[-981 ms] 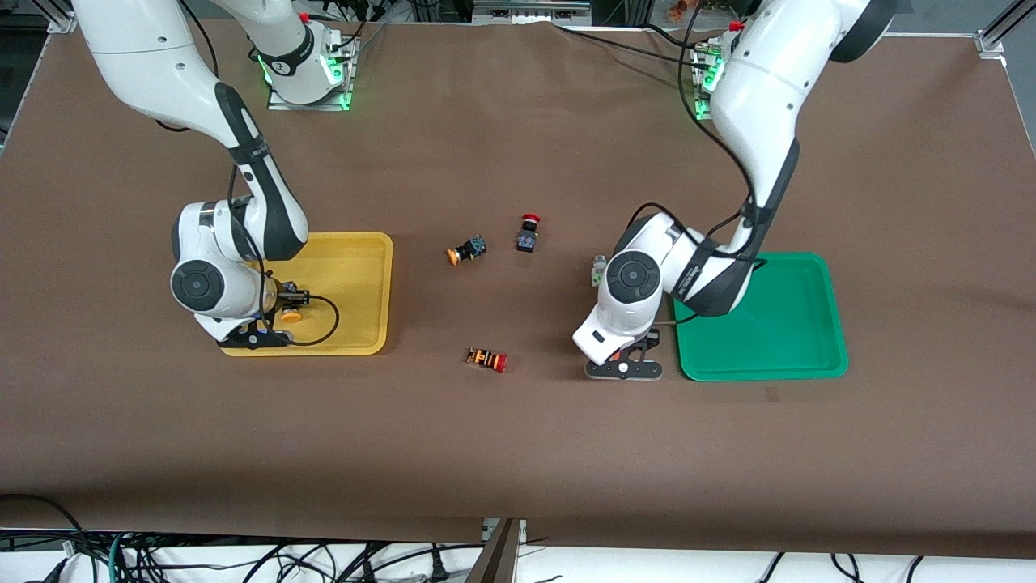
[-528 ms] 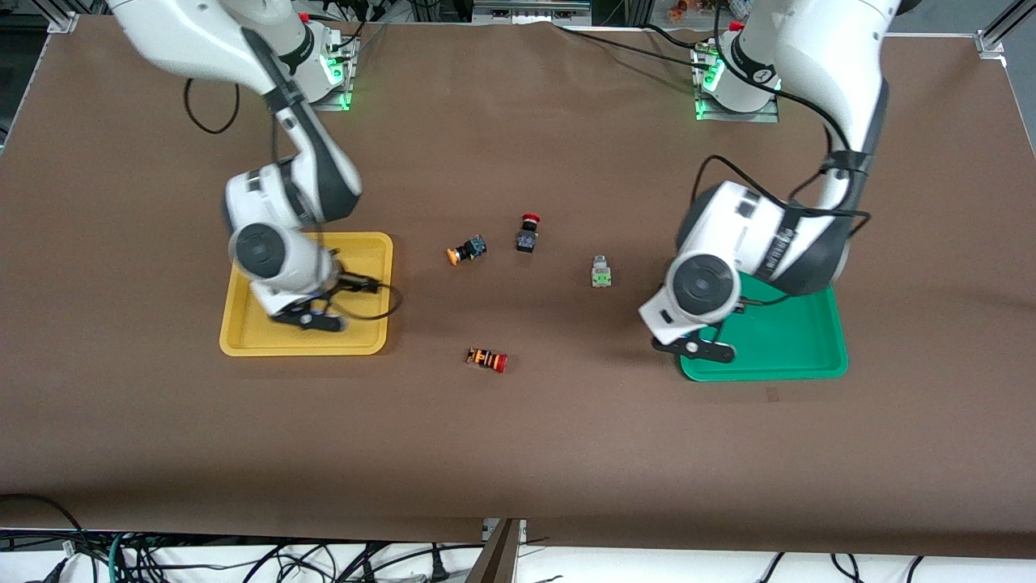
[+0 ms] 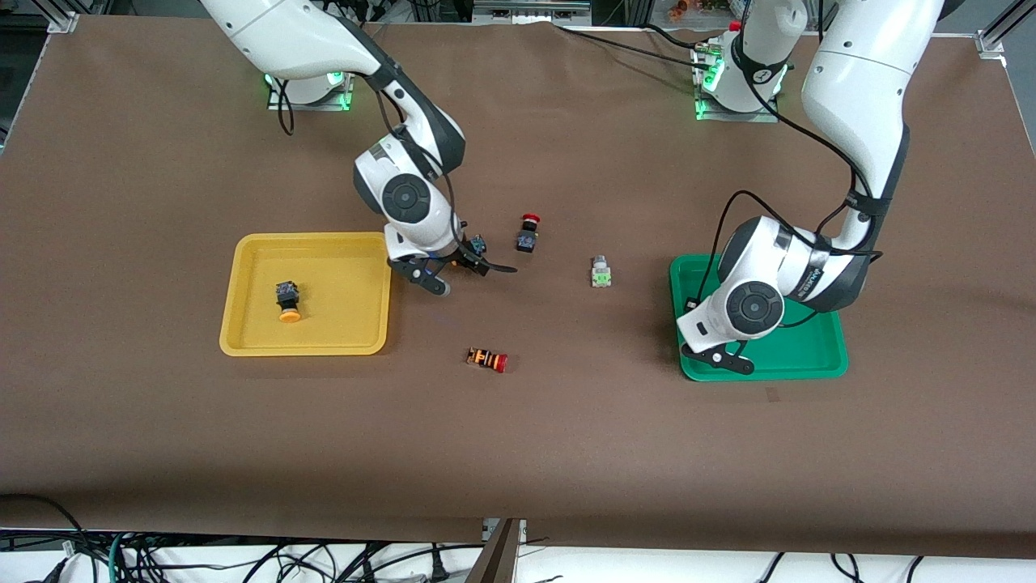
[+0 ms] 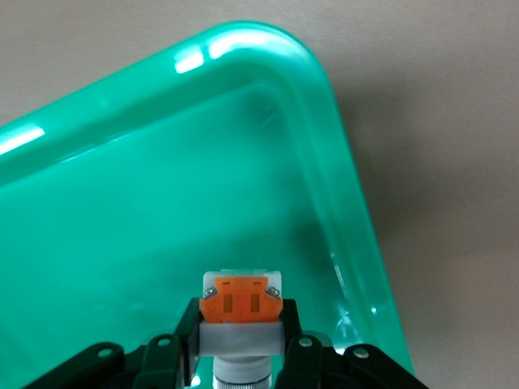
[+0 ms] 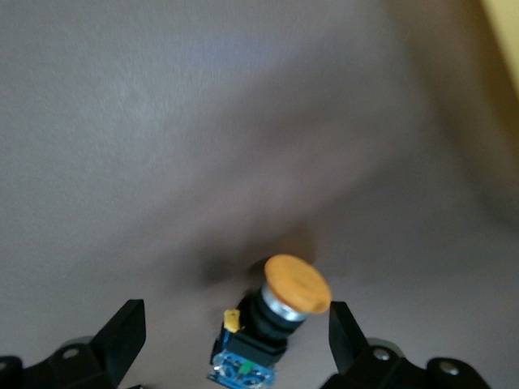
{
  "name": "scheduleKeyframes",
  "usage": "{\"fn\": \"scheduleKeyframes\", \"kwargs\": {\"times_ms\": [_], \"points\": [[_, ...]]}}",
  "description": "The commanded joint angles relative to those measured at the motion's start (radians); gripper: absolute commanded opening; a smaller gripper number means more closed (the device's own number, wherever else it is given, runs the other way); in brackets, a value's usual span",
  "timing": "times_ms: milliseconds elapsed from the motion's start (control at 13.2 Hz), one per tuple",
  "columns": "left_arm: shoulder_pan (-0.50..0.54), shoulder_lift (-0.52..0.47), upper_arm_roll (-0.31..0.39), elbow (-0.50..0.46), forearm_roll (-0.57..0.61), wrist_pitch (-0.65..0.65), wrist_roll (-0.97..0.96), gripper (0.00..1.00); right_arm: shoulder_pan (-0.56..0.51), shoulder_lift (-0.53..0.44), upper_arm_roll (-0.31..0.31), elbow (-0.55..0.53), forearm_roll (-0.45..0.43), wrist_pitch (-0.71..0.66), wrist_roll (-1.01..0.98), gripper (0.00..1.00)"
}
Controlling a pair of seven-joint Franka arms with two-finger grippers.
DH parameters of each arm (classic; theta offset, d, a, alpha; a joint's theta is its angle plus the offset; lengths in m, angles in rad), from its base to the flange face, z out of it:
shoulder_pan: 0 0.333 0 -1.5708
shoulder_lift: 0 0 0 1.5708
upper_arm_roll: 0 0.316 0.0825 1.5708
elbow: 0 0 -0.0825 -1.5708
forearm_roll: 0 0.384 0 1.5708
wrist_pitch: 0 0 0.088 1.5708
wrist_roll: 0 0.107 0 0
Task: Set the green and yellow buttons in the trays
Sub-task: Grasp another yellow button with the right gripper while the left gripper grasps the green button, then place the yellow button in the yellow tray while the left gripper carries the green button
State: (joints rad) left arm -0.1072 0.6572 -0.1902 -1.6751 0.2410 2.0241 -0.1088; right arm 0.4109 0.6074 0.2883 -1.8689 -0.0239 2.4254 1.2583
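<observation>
My left gripper [image 3: 716, 356] hangs over the green tray [image 3: 813, 356], at its corner nearest the front camera. It is shut on a white-grey square button with an orange face [image 4: 241, 298], seen above the tray floor [image 4: 122, 203] in the left wrist view. My right gripper [image 3: 455, 267] is open over a black button with a yellow-orange cap [image 5: 280, 304] that lies on the table between its fingers. Another yellow-capped button [image 3: 287, 301] lies in the yellow tray [image 3: 243, 344]. A white-grey button with a green face [image 3: 600, 273] lies on the table beside the green tray.
A black button with a red mushroom cap [image 3: 528, 233] lies near my right gripper. An orange-striped button with a red cap [image 3: 487, 359] lies nearer to the front camera. A corner of the yellow tray [image 5: 507, 24] shows in the right wrist view.
My right gripper left a yellow-capped button in the yellow tray and moved over the second one. My left gripper carried the white-grey button from the table to over the green tray.
</observation>
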Motion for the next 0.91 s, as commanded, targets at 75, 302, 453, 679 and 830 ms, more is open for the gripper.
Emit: {"fn": "scheduleKeyframes", "kwargs": {"times_ms": [75,302,453,679,830], "points": [[0.032,-0.027,-0.034,-0.022,-0.026,-0.002,0.004,1.00,0.020,0.032,0.005,0.007,-0.013,0.038,0.064,0.57],[0.021,-0.074,-0.073,-0.006,-0.138,-0.064,-0.072,1.00,0.023,0.032,0.005,0.007,-0.013,0.038,0.066,0.00],[0.012,-0.080,-0.145,-0.008,-0.173,-0.062,-0.264,1.00,0.023,0.023,0.005,0.008,-0.014,0.034,0.058,0.00],[-0.054,-0.048,-0.189,-0.028,-0.174,0.002,-0.469,1.00,-0.036,-0.047,0.002,0.039,-0.043,-0.096,-0.069,0.00],[-0.081,-0.018,-0.189,-0.055,-0.174,0.072,-0.482,1.00,-0.108,-0.093,-0.014,0.048,-0.050,-0.253,-0.289,0.00]]}}
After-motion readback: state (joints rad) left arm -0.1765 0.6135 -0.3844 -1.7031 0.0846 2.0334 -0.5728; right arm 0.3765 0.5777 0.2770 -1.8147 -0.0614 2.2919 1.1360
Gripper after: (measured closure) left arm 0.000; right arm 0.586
